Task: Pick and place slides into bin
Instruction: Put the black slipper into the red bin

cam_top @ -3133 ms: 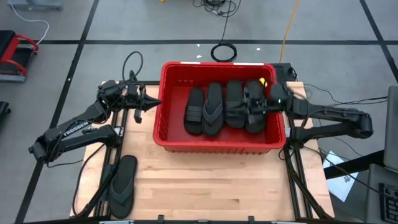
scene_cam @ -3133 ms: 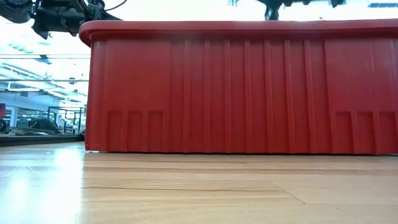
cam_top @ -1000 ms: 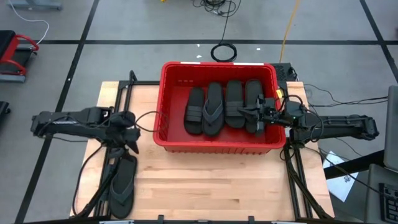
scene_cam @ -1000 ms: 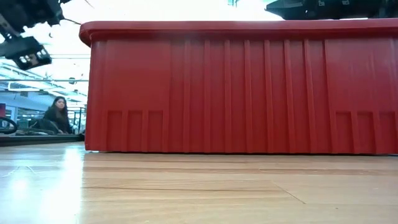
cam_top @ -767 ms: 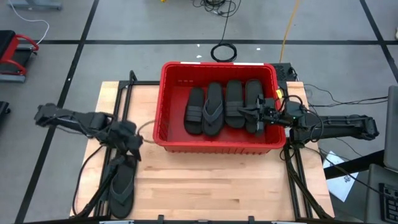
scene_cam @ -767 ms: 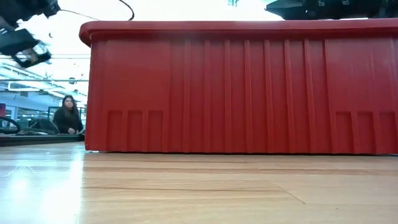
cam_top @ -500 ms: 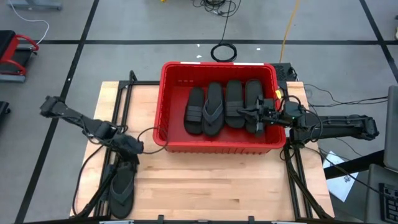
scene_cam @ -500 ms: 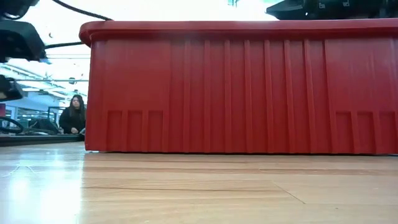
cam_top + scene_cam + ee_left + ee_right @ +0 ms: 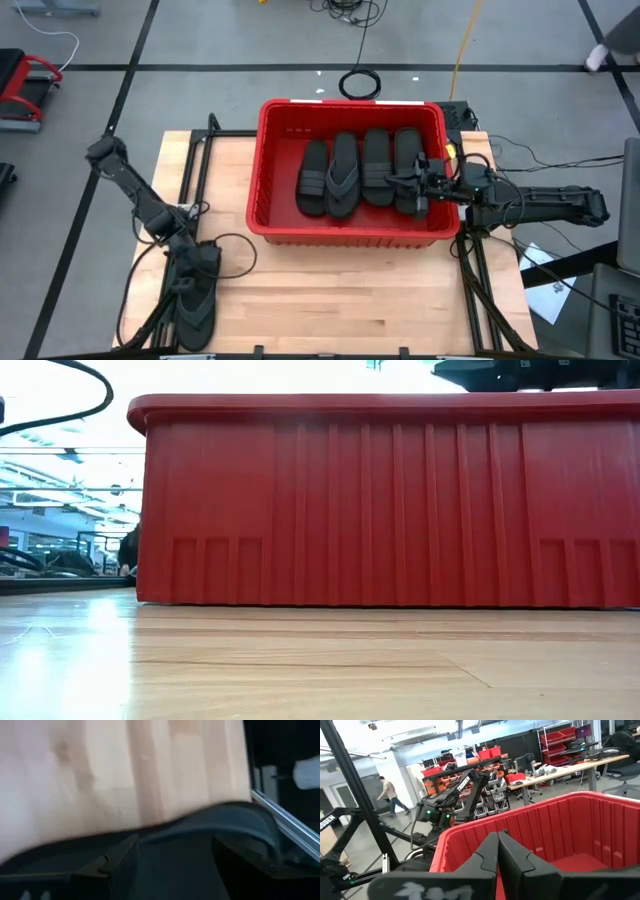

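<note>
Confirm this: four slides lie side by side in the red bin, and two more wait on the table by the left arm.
Not quite. The high view shows only one slide on the table, under the left gripper with its fingers open. The rest holds: four slides lie side by side in the bin.

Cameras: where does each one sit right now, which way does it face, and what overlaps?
High: overhead, straight down; both arms, bin.
Low: table height, facing bin wall; right gripper seen at top edge.
Left wrist: above slide, between open fingers.
Right wrist: over bin rim, facing room; fingers shut.
Shared: the bin.
</note>
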Controlling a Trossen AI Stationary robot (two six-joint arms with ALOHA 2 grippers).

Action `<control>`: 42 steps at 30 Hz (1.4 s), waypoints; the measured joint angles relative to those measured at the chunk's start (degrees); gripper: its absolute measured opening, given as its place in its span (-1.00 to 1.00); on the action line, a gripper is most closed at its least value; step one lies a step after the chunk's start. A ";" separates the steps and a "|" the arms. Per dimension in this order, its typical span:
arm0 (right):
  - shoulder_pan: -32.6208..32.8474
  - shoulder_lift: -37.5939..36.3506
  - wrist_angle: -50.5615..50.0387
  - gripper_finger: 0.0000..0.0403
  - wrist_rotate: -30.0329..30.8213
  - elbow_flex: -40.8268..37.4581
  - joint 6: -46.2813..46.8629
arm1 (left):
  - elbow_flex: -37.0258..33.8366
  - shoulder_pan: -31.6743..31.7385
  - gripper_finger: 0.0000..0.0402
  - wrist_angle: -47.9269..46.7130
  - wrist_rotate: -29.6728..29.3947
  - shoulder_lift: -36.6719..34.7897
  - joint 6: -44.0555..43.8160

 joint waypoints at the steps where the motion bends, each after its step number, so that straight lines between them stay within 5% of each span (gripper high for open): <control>1: 0.00 -0.08 0.00 -1.00 0.02 0.00 0.00 | 0.00 -0.35 0.21 0.01 -1.66 0.00 0.03; 6: 0.00 -0.14 -0.09 -1.00 0.14 0.00 0.00 | 0.00 -0.60 0.21 0.36 -5.08 0.91 2.45; 12: 0.00 -0.14 -0.04 -1.00 1.87 0.00 0.01 | 0.00 -0.60 0.21 4.12 0.73 5.78 9.84; 24: 0.00 -0.14 0.28 -1.00 3.14 0.00 3.06 | 0.00 -0.56 0.20 16.36 2.83 19.55 15.01; 27: 0.00 -0.14 0.54 -1.00 3.38 0.00 3.05 | 0.16 -0.56 0.01 19.17 4.51 21.05 18.34; 33: 0.00 -0.14 1.09 -1.00 3.38 0.00 2.34 | 3.71 -0.02 -0.88 18.82 6.19 20.85 22.23; 42: -0.02 -0.14 1.07 -1.00 3.38 0.00 -0.42 | 15.87 1.40 -0.98 3.50 1.48 19.17 23.16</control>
